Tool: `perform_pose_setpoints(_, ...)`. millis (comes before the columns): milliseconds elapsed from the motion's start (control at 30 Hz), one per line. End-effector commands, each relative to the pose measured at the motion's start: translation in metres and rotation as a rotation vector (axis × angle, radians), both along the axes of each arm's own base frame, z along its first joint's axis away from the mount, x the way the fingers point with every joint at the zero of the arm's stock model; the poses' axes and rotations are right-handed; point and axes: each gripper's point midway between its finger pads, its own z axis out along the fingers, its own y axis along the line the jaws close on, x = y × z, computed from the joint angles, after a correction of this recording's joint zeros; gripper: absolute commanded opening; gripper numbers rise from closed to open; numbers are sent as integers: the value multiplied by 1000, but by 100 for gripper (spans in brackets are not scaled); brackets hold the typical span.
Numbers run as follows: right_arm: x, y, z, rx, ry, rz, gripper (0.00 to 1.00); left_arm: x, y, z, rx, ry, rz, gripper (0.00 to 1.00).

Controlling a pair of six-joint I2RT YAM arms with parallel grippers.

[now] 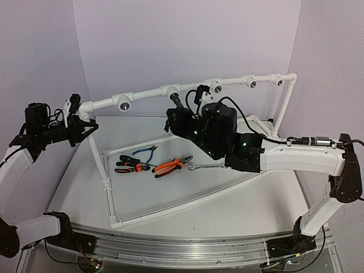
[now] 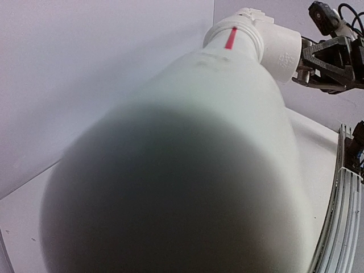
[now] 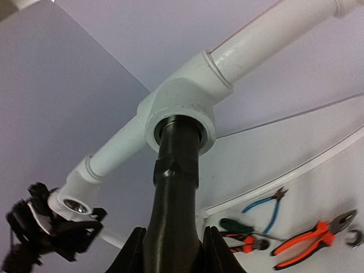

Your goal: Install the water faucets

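The dark grey-black faucet points up with its end inside the socket of a white tee on the pipe frame's top rail. My right gripper is shut on the faucet's body, with a finger on each side. In the top view the faucet sits at the rail's second tee from the left, held by my right gripper. My left gripper is at the frame's left corner and grips the white pipe. That pipe fills the left wrist view and hides the fingers.
Inside the frame on the table lie blue-handled cutters, orange-handled pliers, a green-handled screwdriver, orange-and-black-handled cutters and a silver wrench. Several open tee sockets line the rail. Purple walls stand behind.
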Motion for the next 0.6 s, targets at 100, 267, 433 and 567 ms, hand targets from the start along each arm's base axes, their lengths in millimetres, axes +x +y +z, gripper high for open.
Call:
perform_pose_setpoints(100,10,2,-11,722,358,25,0,-21,-25,-18,-14,40,-162,0)
perform_pose_setpoints(267,7,4,13,791,333,75,14,-22,-25,-18,-15,36,-164,0)
perform_pose_setpoints(433,0,-3,27,763,289,102,65,-22,-25,-19,-16,38,-163,0)
perform_pose_setpoints(567,-9,-10,34,741,265,126,84,-22,-25,-19,-17,40,-165,0)
